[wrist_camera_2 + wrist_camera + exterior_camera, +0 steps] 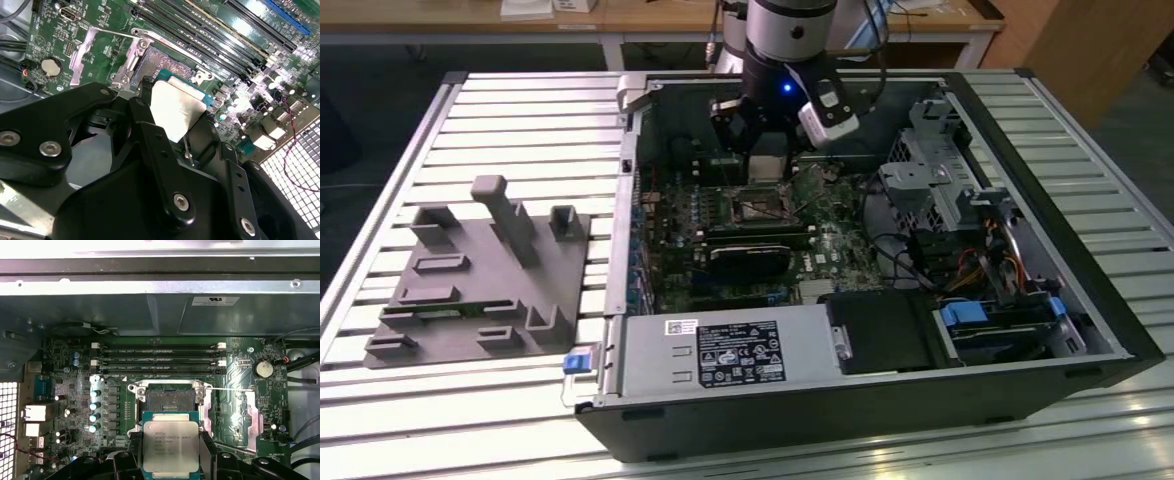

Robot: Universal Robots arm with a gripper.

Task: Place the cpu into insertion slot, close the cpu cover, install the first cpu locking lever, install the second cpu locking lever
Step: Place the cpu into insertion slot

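The gripper is squeezing the cpu by its sides near the open insertion slot, so I think going flat, straight and slow is best.

— What carries everything here?
— A table topped with silvery ribbed metal slats.
— And what lies on it?
— Two things. An open black computer case sits toward the exterior view's right. A grey fixture block with upright pegs and slots rests just beside it, on the left.
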